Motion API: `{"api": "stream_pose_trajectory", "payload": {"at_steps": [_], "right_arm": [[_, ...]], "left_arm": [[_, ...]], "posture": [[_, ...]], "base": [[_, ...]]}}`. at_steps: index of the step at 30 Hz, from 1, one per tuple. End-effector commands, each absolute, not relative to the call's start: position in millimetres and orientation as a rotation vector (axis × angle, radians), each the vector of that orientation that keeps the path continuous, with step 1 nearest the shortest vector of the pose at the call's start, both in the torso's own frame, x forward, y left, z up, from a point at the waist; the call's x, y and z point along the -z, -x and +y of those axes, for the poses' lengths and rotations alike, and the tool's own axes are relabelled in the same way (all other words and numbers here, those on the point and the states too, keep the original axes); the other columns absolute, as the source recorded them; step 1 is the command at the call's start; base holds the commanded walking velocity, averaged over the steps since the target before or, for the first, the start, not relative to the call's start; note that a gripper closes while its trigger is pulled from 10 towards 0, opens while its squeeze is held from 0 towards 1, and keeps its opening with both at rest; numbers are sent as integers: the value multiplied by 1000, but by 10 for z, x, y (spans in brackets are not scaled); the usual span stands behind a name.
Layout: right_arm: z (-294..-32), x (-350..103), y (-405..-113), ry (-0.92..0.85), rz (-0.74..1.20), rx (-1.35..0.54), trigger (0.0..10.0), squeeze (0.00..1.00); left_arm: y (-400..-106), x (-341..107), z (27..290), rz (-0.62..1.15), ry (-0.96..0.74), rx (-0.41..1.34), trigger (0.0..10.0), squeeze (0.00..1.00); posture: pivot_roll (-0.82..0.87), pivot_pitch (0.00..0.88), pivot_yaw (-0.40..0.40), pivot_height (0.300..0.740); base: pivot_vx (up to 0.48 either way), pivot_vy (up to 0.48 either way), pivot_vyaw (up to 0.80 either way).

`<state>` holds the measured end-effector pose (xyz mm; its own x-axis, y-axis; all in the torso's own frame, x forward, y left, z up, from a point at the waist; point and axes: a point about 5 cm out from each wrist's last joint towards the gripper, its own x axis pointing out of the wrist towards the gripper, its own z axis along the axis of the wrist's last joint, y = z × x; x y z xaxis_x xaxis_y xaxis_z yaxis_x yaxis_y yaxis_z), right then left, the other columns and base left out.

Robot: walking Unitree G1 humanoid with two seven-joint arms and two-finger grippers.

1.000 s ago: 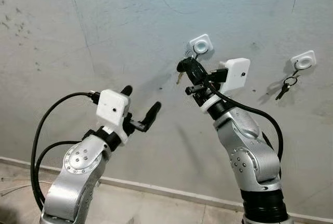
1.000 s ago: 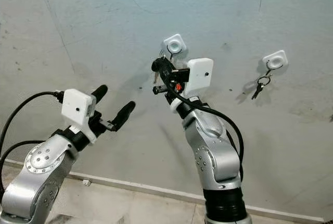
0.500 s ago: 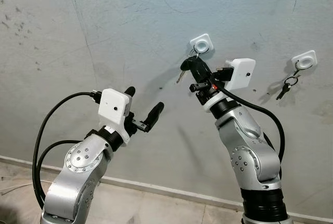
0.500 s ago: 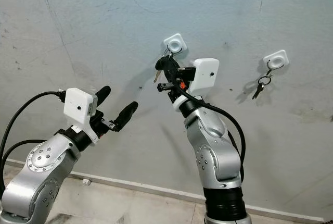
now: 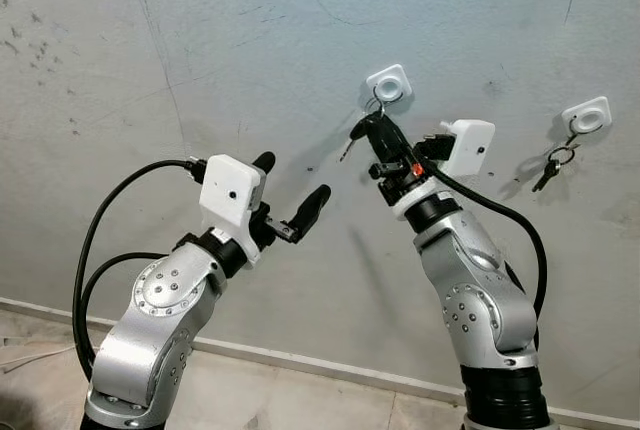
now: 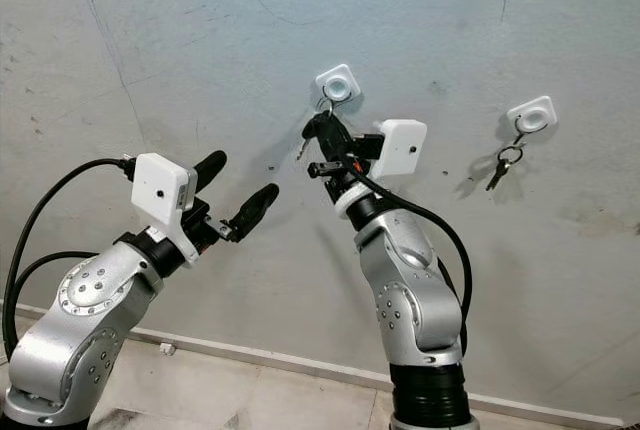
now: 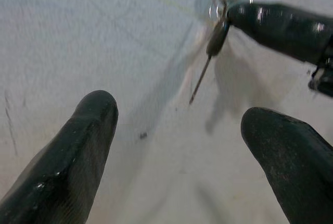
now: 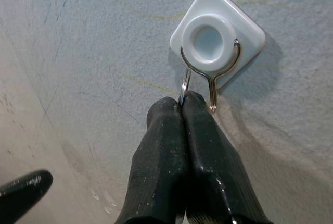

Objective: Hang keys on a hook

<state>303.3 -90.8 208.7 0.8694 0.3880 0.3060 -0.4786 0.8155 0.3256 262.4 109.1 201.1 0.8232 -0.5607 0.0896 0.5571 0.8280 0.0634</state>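
Note:
A white square hook (image 5: 388,83) with a bent wire prong is fixed to the grey wall. Just beneath it my right gripper (image 5: 371,130) is shut on a key ring (image 8: 184,86), and the ring touches the wire hook (image 8: 212,91). I cannot tell whether the ring sits over the prong. The key (image 5: 345,151) dangles below the fingertips (image 8: 179,110). My left gripper (image 5: 293,190) is raised lower left of the hook, open and holding nothing. From its wrist I see the dangling key (image 7: 214,35) and a right finger (image 7: 281,22) ahead.
A second white hook (image 5: 584,115) further right on the wall carries another set of keys (image 5: 548,168). The wall (image 5: 200,40) is bare, scuffed plaster. A skirting strip (image 5: 300,360) runs along its foot above the floor.
My left arm has risen and swung right, closer to the wall and the hook. My right gripper has barely moved, staying just beneath the hook with the key ring still held.

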Motion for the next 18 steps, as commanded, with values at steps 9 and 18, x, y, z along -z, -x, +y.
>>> {"api": "stream_pose_trajectory", "payload": {"at_steps": [9, 18], "right_arm": [[-994, -1852, -3059, -462, -129, -396, 10000, 0], [-994, -1800, -3060, -524, -105, -376, 10000, 0]], "left_arm": [[-2654, -2093, 1080, -130, -36, 595, 10000, 0], [-2671, -2127, 1089, -140, -37, 590, 10000, 0]], "posture": [[227, 0, -25, 740], [228, 0, -26, 740]], "base": [[0, 0, 0], [0, 0, 0]]}}
